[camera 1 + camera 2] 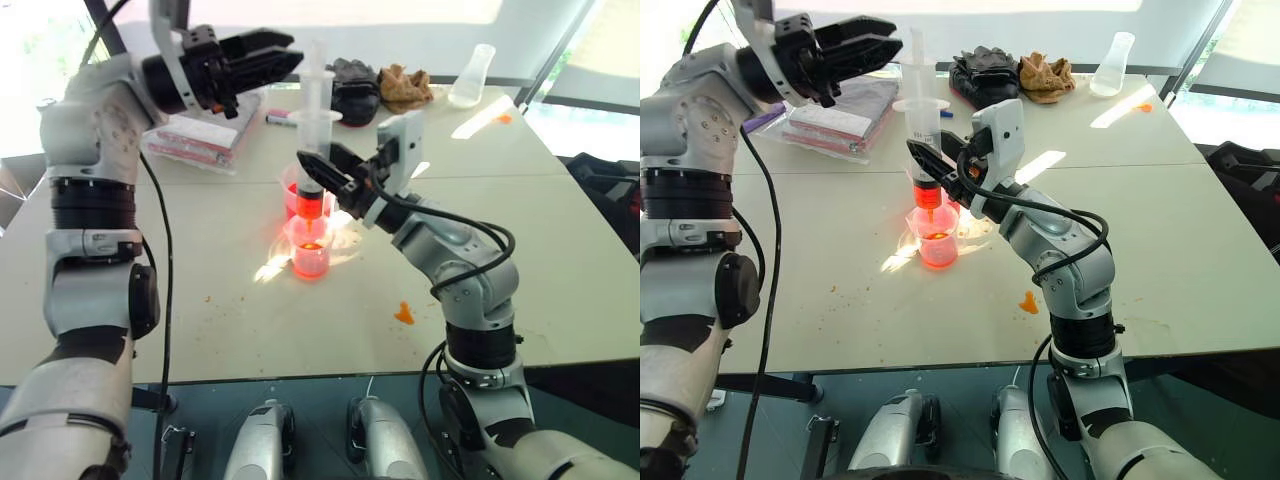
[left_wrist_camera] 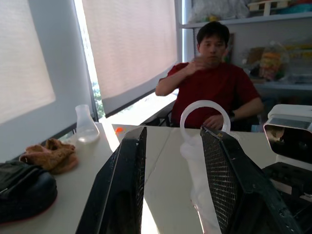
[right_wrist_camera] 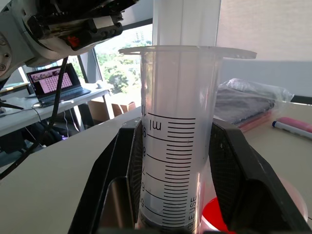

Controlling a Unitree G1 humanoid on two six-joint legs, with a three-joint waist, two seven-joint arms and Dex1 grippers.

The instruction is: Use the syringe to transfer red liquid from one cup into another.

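Observation:
My right gripper (image 1: 318, 178) is shut on the barrel of the syringe (image 1: 318, 130), holding it upright over the table. The barrel's lower part holds red liquid (image 1: 312, 203), and its nozzle points down over the smaller cup (image 1: 311, 255), which also holds red liquid. The larger cup (image 1: 290, 195) stands just behind it, partly hidden by the syringe. My left gripper (image 1: 285, 60) is open, pointing sideways at the white plunger top (image 2: 204, 117), which sits just off its fingertips. The printed scale on the syringe (image 3: 175, 146) shows between the right fingers (image 3: 229, 170).
A clear flask (image 1: 473, 78), a black glove (image 1: 352, 85) and a brown cloth (image 1: 405, 85) lie at the table's far edge. A marker pen (image 1: 285, 118) and a pink packet (image 1: 205, 135) lie behind the cups. An orange smear (image 1: 403, 313) marks the near right. A person (image 2: 214, 83) sits across the table.

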